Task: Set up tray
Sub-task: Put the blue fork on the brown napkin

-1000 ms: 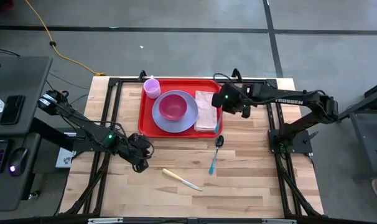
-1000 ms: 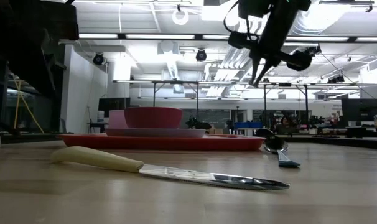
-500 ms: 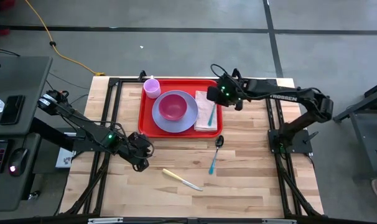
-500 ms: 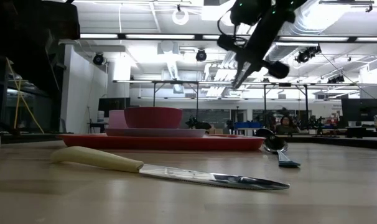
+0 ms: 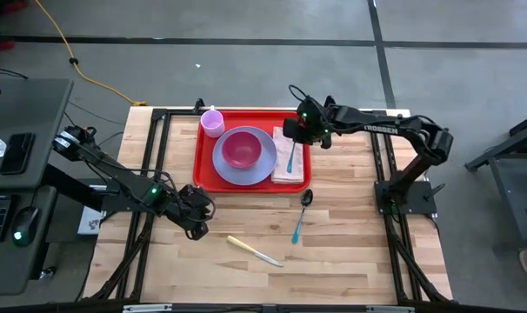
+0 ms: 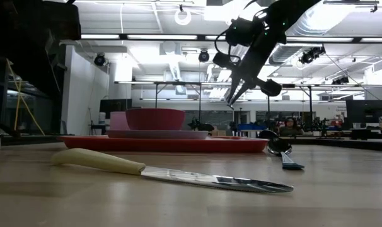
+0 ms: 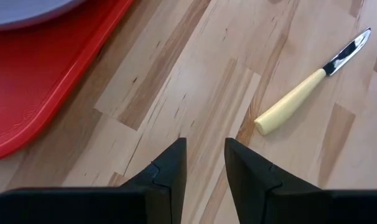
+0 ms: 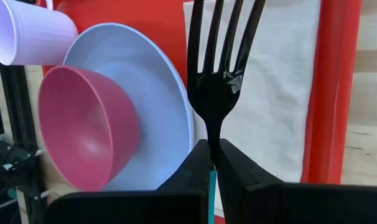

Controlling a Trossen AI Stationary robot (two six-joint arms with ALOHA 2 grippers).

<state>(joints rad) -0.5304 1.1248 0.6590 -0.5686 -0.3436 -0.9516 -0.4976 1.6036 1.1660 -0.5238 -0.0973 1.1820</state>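
Large flat red plastic tray (image 5: 202,170) sits at far-centre of wooden bench (image 5: 350,252). Right gripper (image 5: 296,139) hovers over tray's white napkin (image 5: 283,165), jaws clenched on teal-handled fork (image 8: 218,68). Left gripper (image 7: 202,163) near tray's corner, jaws slightly parted, holding nothing.

I counted 1 flat red plastic tray (image 5: 204,165), 1 lavender plate (image 5: 263,169), 1 pink bowl (image 5: 238,149), 1 lilac cup (image 5: 212,123), 1 white napkin (image 5: 282,168), 1 teal-handled fork (image 5: 291,156), 1 spoon (image 5: 300,217), 1 cream-handled knife (image 5: 254,250).

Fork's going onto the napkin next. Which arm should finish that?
Right. Its claw is shut on the fork, above the napkin on the tray. The left claw sits low beside the tray's near corner, holding nothing.
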